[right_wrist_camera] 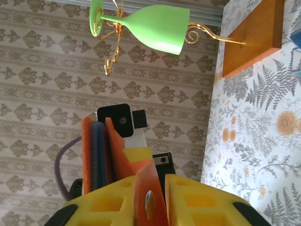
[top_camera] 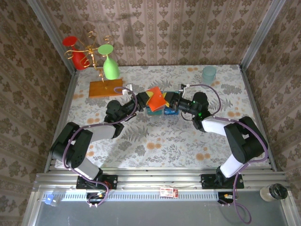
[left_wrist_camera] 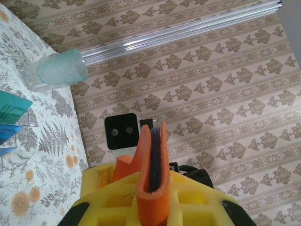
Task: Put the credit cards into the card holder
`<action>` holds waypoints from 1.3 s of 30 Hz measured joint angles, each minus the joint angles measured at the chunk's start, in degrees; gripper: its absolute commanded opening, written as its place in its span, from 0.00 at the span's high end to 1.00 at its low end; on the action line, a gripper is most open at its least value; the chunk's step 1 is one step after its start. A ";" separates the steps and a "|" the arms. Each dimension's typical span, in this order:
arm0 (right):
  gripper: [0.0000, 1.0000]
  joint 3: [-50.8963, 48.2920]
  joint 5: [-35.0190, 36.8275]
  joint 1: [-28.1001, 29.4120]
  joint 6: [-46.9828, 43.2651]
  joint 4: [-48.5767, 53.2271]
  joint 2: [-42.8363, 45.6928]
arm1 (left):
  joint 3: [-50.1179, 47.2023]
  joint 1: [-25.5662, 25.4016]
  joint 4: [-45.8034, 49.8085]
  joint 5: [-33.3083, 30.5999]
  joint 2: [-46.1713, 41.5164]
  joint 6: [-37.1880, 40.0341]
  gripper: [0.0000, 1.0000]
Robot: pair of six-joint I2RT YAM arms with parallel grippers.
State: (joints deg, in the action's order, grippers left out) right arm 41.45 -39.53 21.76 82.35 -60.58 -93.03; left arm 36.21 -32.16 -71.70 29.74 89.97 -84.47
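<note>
The left jaws are clenched on the card holder (left_wrist_camera: 153, 183), which stands edge-on between the yellow fingers (left_wrist_camera: 106, 197), a dark strip showing between its two orange leaves. The right jaws are closed on an orange flap (right_wrist_camera: 146, 200) of the same holder, a small snap on it, pinched between that arm's yellow fingers (right_wrist_camera: 202, 202). From above, both arms meet mid-desk with the card holder (top_camera: 156, 98) lifted between them, tilted, just over a clear tray (top_camera: 149, 112). The credit cards (left_wrist_camera: 11, 109), teal and blue, stand in that tray. Beyond it on the flowered desk (top_camera: 178, 136) sit a wooden slab (top_camera: 105, 88) carrying a green glass (top_camera: 110, 66), and a pale cup (top_camera: 209, 73).
</note>
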 measured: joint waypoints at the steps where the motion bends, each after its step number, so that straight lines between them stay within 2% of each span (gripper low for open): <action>1: 1.00 -0.04 -0.04 -0.11 0.20 -0.31 -0.04 | 0.00 0.00 -0.20 -0.11 0.11 0.00 1.00; 8: 1.00 -1.27 -0.11 -0.44 1.46 -2.36 -0.09 | 0.00 0.00 -1.14 0.04 1.20 0.02 1.00; 13: 1.00 -3.21 -0.13 -0.37 1.84 -2.97 -0.09 | -0.33 0.33 -0.74 0.92 2.32 0.46 0.63; 16: 1.00 -4.37 -0.17 0.20 1.81 -3.67 -0.09 | -1.27 0.83 -0.50 1.03 2.47 0.68 0.49; 21: 1.00 -6.91 -0.15 0.26 1.62 -3.82 -0.09 | -3.56 1.90 -0.52 1.11 2.47 1.22 0.36; 26: 1.00 -8.76 0.09 0.26 1.18 -3.82 -0.09 | -7.06 3.96 -0.35 1.11 2.36 2.05 0.28; 28: 1.00 -9.79 0.24 0.26 0.74 -3.82 -0.11 | -8.66 4.81 0.68 1.07 1.66 2.71 0.28; 32: 1.00 -11.21 0.52 0.26 0.31 -3.87 -1.18 | -9.16 4.94 12.00 -0.07 -4.72 7.61 0.24; 36: 1.00 -11.80 1.25 0.26 0.31 -3.96 -2.51 | -0.31 0.39 39.52 -5.88 -15.43 20.09 0.19; 39: 1.00 -11.85 1.64 0.26 0.33 -4.57 -3.56 | 11.45 -4.48 57.94 -11.56 -17.73 29.55 0.19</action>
State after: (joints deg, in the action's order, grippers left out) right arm 29.61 -37.89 22.02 82.67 -65.14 -96.60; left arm 47.66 -36.64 -13.76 18.17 72.25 -54.92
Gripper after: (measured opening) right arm 0.048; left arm 0.808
